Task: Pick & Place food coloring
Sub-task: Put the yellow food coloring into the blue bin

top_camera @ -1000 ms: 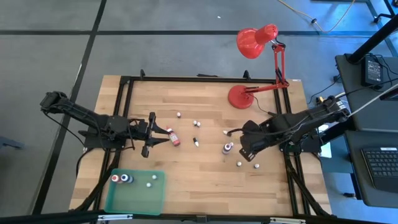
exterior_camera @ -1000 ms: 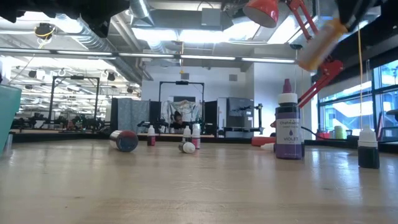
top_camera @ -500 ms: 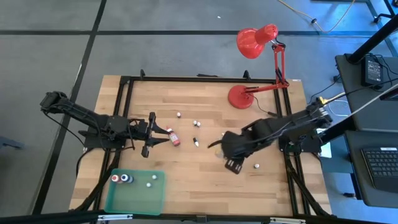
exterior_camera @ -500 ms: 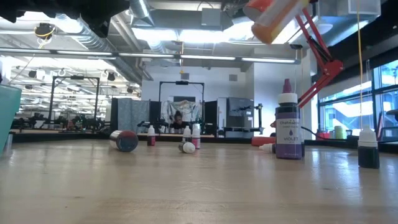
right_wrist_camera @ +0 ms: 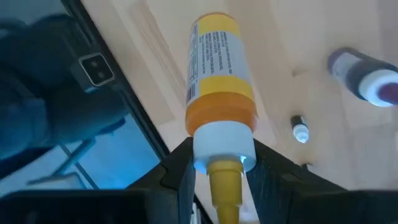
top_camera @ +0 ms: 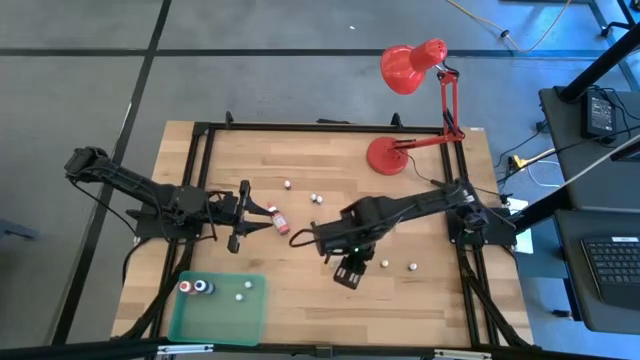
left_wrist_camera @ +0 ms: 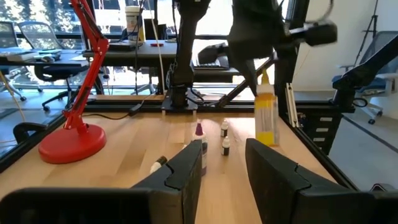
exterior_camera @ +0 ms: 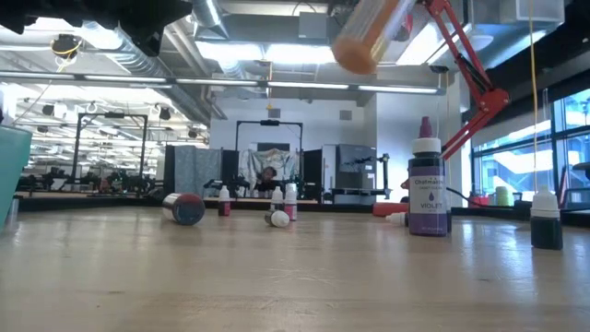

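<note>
My right gripper (top_camera: 318, 238) is over the middle of the table, shut on a yellow-orange food coloring bottle (right_wrist_camera: 216, 68) with a white cap. The bottle also shows in the left wrist view (left_wrist_camera: 265, 117) and high in the low view (exterior_camera: 364, 32). My left gripper (top_camera: 262, 214) waits open at the table's left, beside a red bottle (top_camera: 281, 223) lying on its side. A violet bottle (exterior_camera: 427, 190) stands upright. Tiny whitish bottles (top_camera: 315, 197) are scattered on the wood. A red bottle (top_camera: 185, 287) and a dark one (top_camera: 201, 287) stand in the green tray (top_camera: 222, 322). My right gripper pinches the yellow-orange bottle at its white cap (right_wrist_camera: 217, 148), one finger (right_wrist_camera: 177, 168) on each side. The fingers come from above, pointing down. The bottle hangs below them, lifted clear of the table, somewhat tilted in the low view.
A red desk lamp stands on its base (top_camera: 385, 156) at the far right of the table. A small dark bottle (exterior_camera: 546, 221) stands near the violet one. Two whitish bottles (top_camera: 384, 263) (top_camera: 412, 267) stand near the right arm. Black frame rails (top_camera: 205, 150) border the table.
My right gripper has carried the yellow-orange bottle from the table's right side toward its left, to the middle, keeping it clear of the wood. In the low view the bottle has shifted left and changed its tilt. My left arm has kept still.
</note>
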`<move>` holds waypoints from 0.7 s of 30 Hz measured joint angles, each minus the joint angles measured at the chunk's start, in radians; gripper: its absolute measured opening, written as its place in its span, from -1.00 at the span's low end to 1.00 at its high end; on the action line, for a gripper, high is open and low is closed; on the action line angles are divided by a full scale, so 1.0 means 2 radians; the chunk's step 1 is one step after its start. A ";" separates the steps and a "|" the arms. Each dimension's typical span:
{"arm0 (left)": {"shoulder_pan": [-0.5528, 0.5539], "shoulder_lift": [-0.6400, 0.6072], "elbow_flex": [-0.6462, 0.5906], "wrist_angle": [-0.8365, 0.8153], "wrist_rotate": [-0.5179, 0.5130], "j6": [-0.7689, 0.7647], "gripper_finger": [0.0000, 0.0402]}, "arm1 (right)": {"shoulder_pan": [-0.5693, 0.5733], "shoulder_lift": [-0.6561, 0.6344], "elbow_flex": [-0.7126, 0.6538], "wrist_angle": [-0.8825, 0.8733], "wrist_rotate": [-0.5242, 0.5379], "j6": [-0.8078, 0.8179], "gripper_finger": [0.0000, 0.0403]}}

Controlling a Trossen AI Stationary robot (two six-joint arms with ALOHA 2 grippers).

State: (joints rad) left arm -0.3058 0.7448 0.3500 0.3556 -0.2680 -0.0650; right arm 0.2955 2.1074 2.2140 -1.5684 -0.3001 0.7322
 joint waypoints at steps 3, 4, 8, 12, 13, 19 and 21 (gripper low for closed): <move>0.000 0.000 0.000 -0.005 0.000 0.000 -0.40 | 0.000 0.017 0.001 -0.001 -0.008 -0.001 -0.39; 0.000 0.000 0.000 -0.007 0.000 0.000 -0.40 | 0.000 0.021 -0.001 0.000 -0.009 -0.001 -0.39; 0.000 0.000 0.000 -0.009 0.000 0.000 -0.41 | 0.000 0.045 -0.006 -0.002 -0.027 -0.001 -0.39; 0.000 0.000 0.000 -0.009 0.000 0.000 -0.40 | 0.000 0.070 -0.006 -0.001 -0.071 -0.004 -0.39; 0.000 0.000 0.000 -0.009 0.000 0.000 -0.40 | 0.000 0.075 -0.006 -0.001 -0.075 -0.004 -0.39; 0.000 0.000 0.000 -0.009 0.000 0.000 -0.42 | 0.000 0.112 -0.007 -0.001 -0.099 -0.004 -0.39; 0.000 0.000 0.000 -0.009 0.000 0.000 -0.42 | 0.000 0.121 -0.007 -0.001 -0.101 -0.006 -0.38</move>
State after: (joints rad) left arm -0.3060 0.7448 0.3501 0.3386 -0.2680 -0.0650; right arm 0.2951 2.3489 2.2002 -1.5708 -0.5024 0.7197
